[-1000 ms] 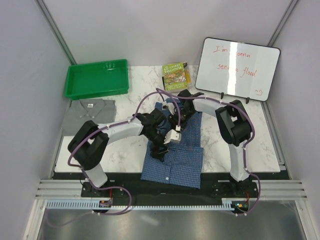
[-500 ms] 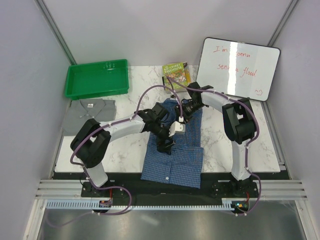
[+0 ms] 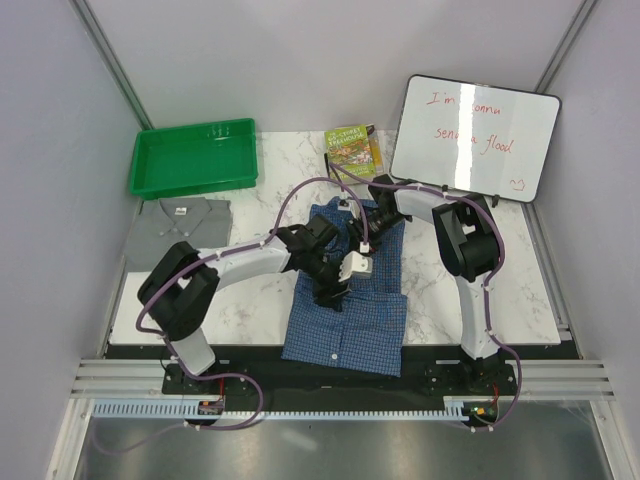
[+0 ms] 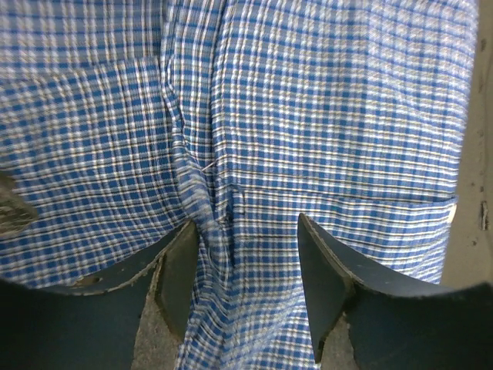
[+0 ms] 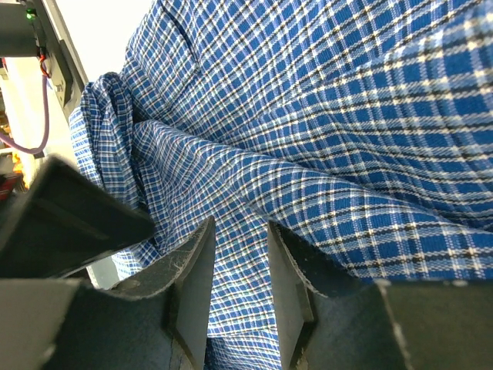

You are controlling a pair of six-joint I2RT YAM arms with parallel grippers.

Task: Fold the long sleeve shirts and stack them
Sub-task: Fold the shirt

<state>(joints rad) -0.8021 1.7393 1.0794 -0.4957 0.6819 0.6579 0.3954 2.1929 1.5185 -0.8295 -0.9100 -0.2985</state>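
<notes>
Lying across the near middle of the marble worktop [image 3: 435, 275], the blue checked shirt [image 3: 345, 325] has a fine dark check on blue and white, and its near edge hangs over the worktop's front edge. Both sets of jaws are down on its far half, close together, the right jaws just beyond the left jaws. In the left wrist view the left jaws stand spread, tips on the cloth, with a raised ridge of fabric running between them against one finger [image 4: 176, 281]. In the right wrist view the right jaws stand partly open over the same shirt, with a gap between the tips and no fold pinched between them. Both arms' wrists cover the middle of the shirt from above, and a purple cable [image 3: 288, 203] arcs over its far end. Well off to the left of the left jaws lies the grey shirt [image 3: 180, 222], folded, collar showing. Beyond it sits a green plastic tray [image 3: 195, 184]. Beyond the right jaws stand a book [image 3: 352, 150] and a whiteboard [image 3: 470, 135] with red writing.
</notes>
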